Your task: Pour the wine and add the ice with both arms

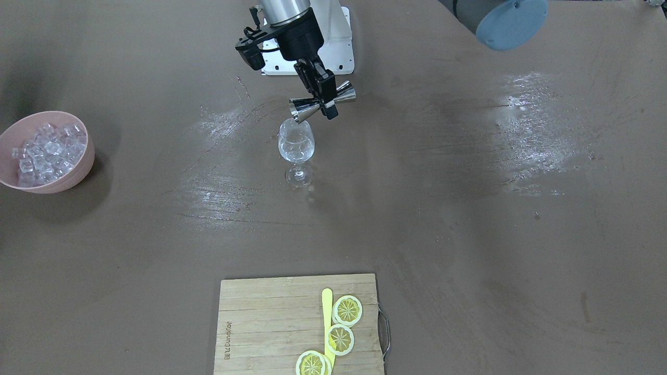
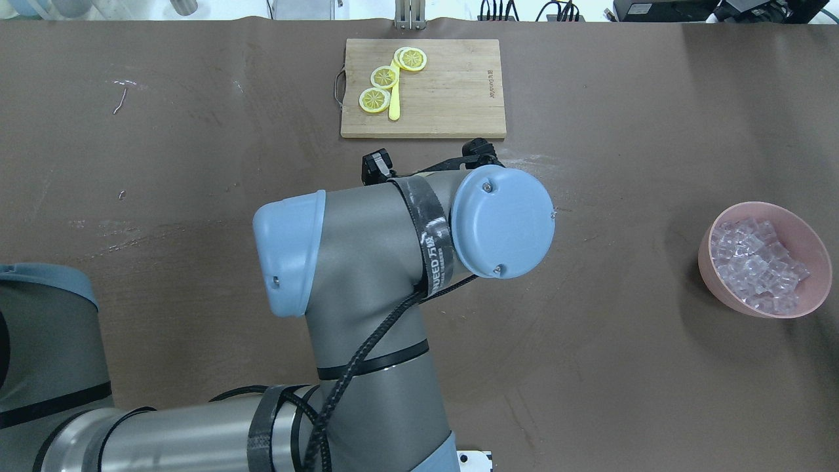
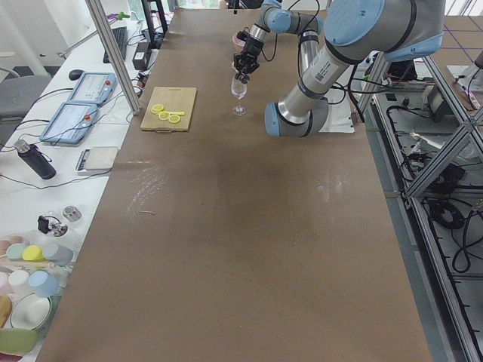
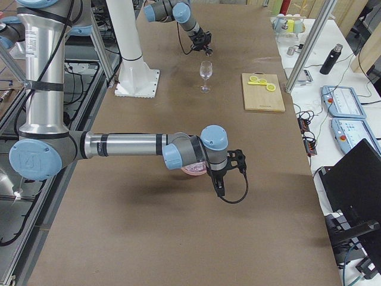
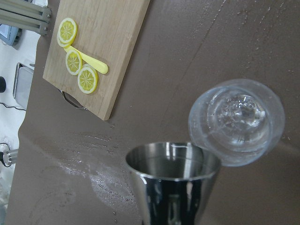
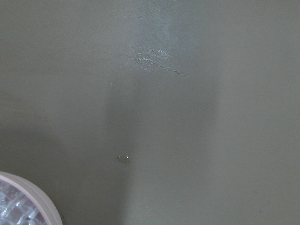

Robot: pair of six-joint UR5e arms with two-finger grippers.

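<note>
Ice cubes (image 1: 47, 148), clear, glossy, in round pink bowl (image 1: 87, 162); left fingers (image 1: 327, 91) tight on steel jigger (image 1: 305, 108); right fingers' state unclear.

A long brown table (image 3: 226, 249) is flanked by a cluttered white bench (image 3: 30, 211) and aluminium framing (image 3: 112, 53).

In the front-facing view, the brown table (image 1: 469, 234) carries an upright wine glass (image 1: 297, 148) just toward 12 o'clock of its centre and a pink bowl (image 1: 78, 172) far out at 9 o'clock. A bamboo cutting board (image 1: 260, 323) lies at 6 o'clock, a white pedestal base (image 1: 341, 52) at 12 o'clock. Glossy streaks (image 1: 536, 130) mark the surface toward 2 o'clock.
</note>
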